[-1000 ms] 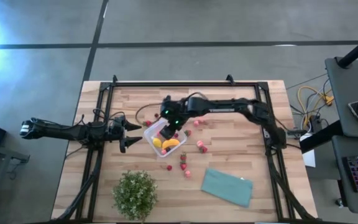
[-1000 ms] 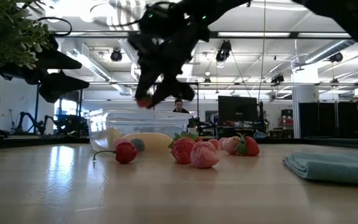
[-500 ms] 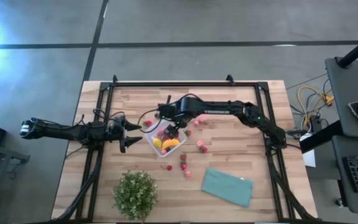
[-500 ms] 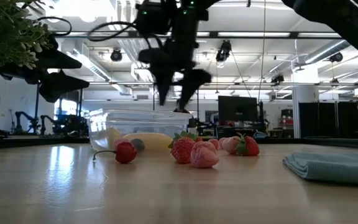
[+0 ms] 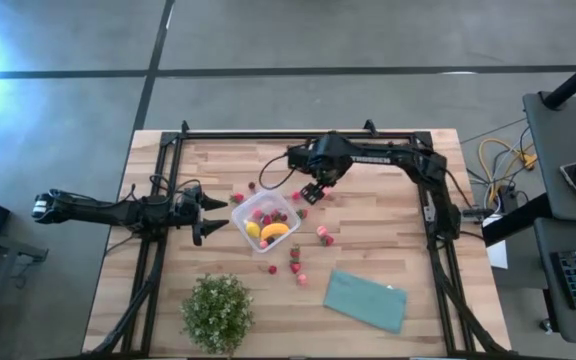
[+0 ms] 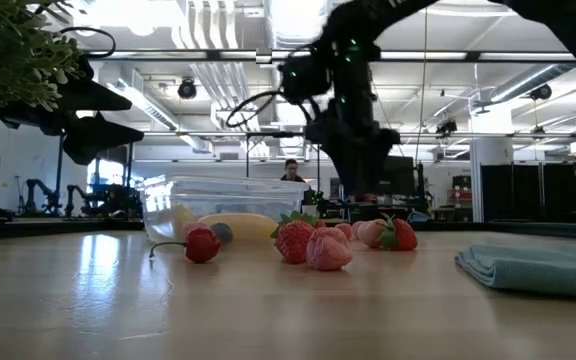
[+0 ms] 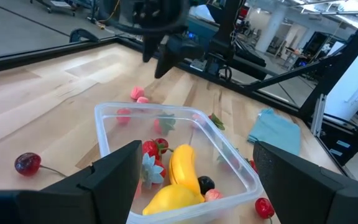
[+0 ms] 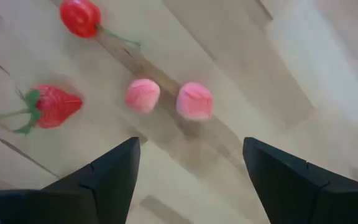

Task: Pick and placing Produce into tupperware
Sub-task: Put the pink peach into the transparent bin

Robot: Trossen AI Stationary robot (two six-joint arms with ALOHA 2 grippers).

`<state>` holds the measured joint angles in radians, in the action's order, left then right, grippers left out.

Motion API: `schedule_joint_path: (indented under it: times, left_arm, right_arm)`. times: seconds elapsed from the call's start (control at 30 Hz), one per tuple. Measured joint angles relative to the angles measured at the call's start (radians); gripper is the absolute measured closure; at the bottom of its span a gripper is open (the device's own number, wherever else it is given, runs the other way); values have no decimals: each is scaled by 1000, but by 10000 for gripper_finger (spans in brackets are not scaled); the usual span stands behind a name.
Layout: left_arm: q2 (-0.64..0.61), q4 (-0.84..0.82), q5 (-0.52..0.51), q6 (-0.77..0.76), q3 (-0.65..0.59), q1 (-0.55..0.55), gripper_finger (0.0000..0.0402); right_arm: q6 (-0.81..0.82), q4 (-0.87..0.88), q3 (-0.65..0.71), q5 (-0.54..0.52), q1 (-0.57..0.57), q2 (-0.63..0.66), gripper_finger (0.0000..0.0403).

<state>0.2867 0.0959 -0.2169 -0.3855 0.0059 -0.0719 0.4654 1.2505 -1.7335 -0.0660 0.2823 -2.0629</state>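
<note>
The clear tupperware (image 5: 265,220) stands on the table left of centre. It holds a yellow banana (image 7: 182,165), a yellow round fruit (image 7: 173,199) and some red strawberries (image 7: 154,149). My right gripper (image 5: 310,190) hangs open, pointing down, just right of and beyond the tupperware. Under it two pink fruits (image 8: 143,95) (image 8: 194,101) and a red strawberry (image 8: 55,106) lie on the wood. More strawberries (image 5: 323,236) lie right of and nearer than the container. My left gripper (image 5: 208,215) waits open, level, at the container's left side.
A green potted plant (image 5: 216,312) stands near the front edge, a teal folded cloth (image 5: 366,300) at the front right. A red cherry-like fruit (image 7: 28,163) lies left of the tupperware. A black frame (image 5: 298,133) borders the table.
My right gripper, which held a small red fruit above the tupperware, has opened and let it go. It has then swung toward the table's right edge, away from the container, and tipped until it points straight down.
</note>
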Motion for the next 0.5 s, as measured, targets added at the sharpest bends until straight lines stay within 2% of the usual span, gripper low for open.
schedule_joint_path:
  times: [0.1,0.23,0.37,0.5]
  left_arm:
    - [0,0,0,0,0,0,109]
    - [0,0,0,0,0,0,109]
    - [0,0,0,0,0,0,109]
    - [-1,0,0,0,0,0,109]
  right_arm:
    - [-55,-127,108,36,26,38,126]
    - [-113,-195,190,38,32,40,126]
    - [-152,-208,235,-43,32,33,127]
    - [-166,-272,270,-56,37,31,134]
